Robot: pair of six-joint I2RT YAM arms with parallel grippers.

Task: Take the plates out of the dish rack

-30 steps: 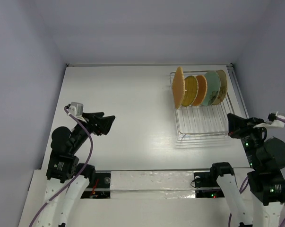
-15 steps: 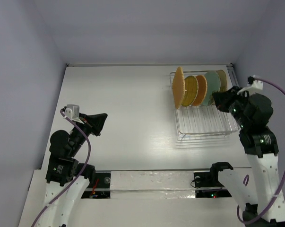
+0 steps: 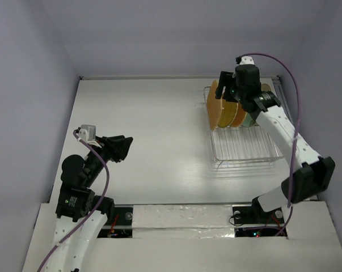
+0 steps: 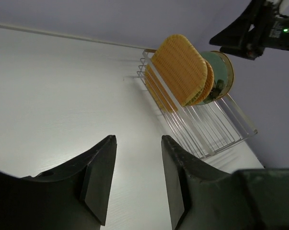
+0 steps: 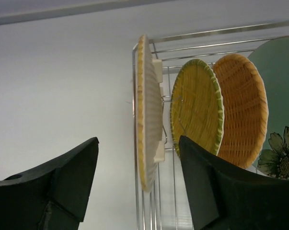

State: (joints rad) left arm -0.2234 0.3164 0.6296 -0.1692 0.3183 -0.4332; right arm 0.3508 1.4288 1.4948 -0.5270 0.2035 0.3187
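Right gripper (image 5: 138, 140) hovers spread wide, straddling the square plate (image 5: 145, 115) at the left end of the rack (image 3: 244, 150), far right on the table (image 3: 148, 124). Nothing's unloaded yet. Next move: drop down and pinch that rim. Left gripper (image 4: 137, 143) idles, fingers apart too.

left arm (image 3: 80, 173) folded low, left gripper (image 4: 138, 142) parted, right arm (image 3: 285, 131) outstretched, right gripper (image 5: 138, 141) parted

the right gripper (image 3: 224, 86) has swung from the near right edge of the table (image 3: 148, 113) out over the dish rack (image 3: 241, 152), and now hangs above the orange square plate (image 3: 215, 106) at the left end of the row.
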